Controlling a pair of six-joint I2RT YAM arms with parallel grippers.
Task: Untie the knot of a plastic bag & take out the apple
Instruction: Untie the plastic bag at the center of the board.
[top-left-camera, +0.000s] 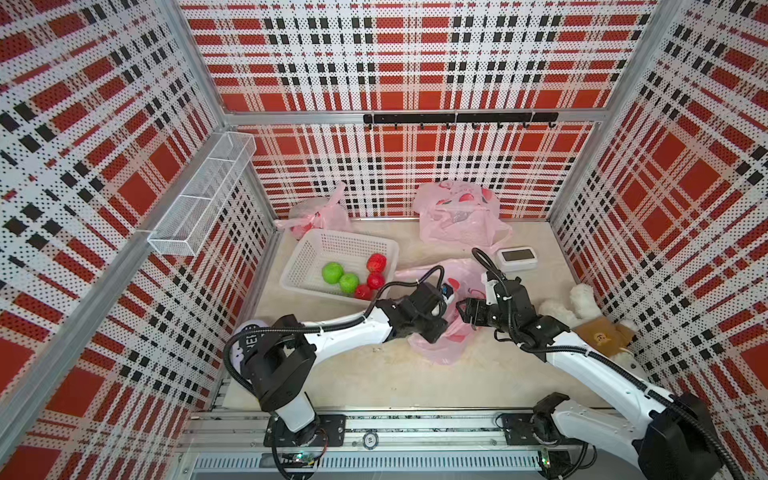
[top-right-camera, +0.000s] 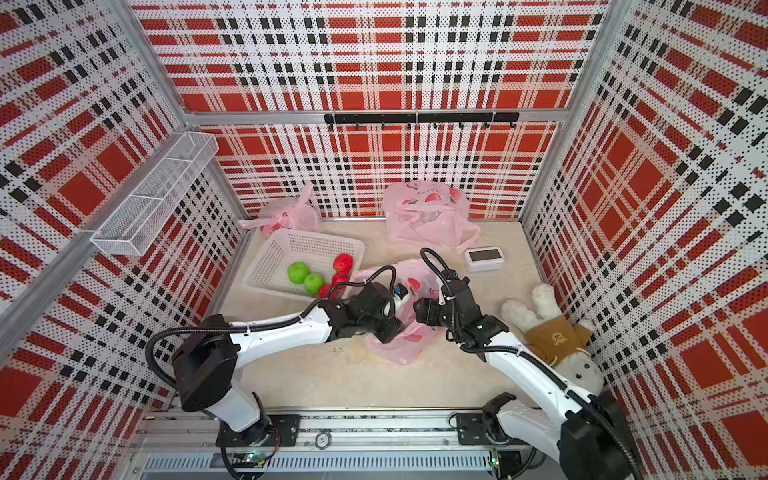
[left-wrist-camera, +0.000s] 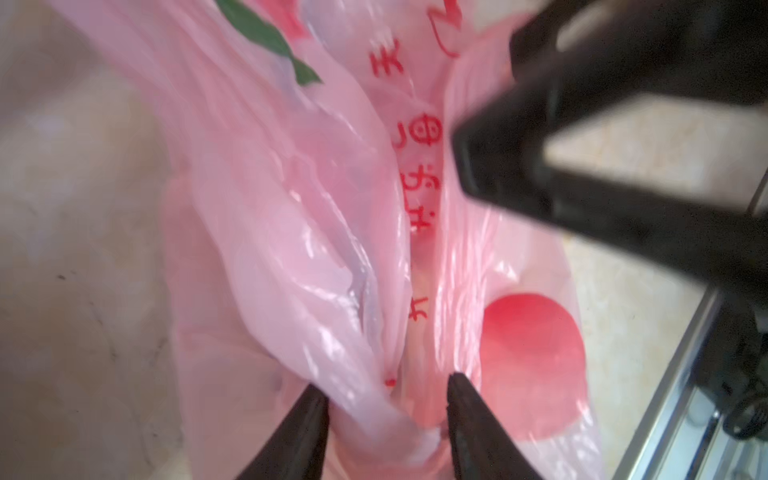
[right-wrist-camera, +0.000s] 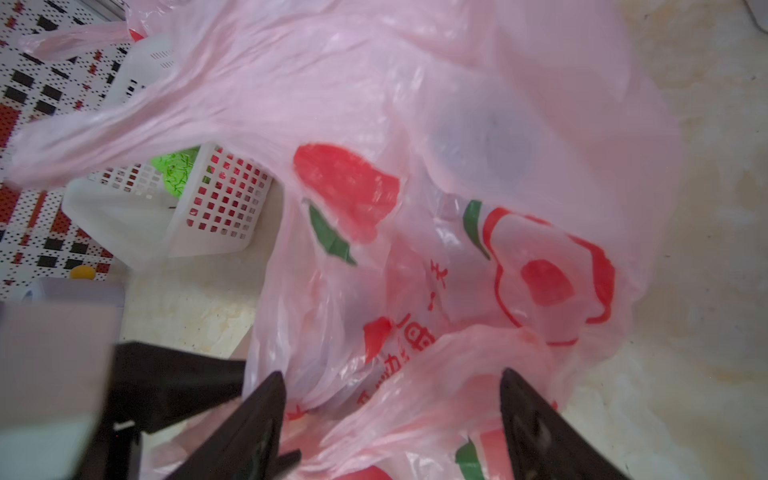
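— Pink film, thin and crinkled: is that the bag (top-left-camera: 436, 351)?

— Yes. It lies slumped on the pale, stone-look table (top-left-camera: 374, 374), just beside the white lattice basket (top-left-camera: 340, 235) and between the two arms. Flat red fruit prints and green leaves show on it.

— What about the left gripper (left-wrist-camera: 388, 390)?

— Its black, tapered fingers (left-wrist-camera: 307, 419) stand part open around a gathered, twisted bunch of the film. Glossy folds run taut towards them.

— And the right gripper (right-wrist-camera: 395, 386)?

— Spread wide. Its dark, wedge-shaped fingers stand far apart, with loose, rumpled film sagging between them.

— Where is the apple?

— I cannot tell. In the right wrist view a dim round shape shows through the film, too blurred to name. Crinkly, round green and red fruit (top-left-camera: 376, 262) sit in the basket.

— And the knot?

— The left wrist view is blurred. I see only bunched plastic at the fingers, so I cannot say whether it is tied.
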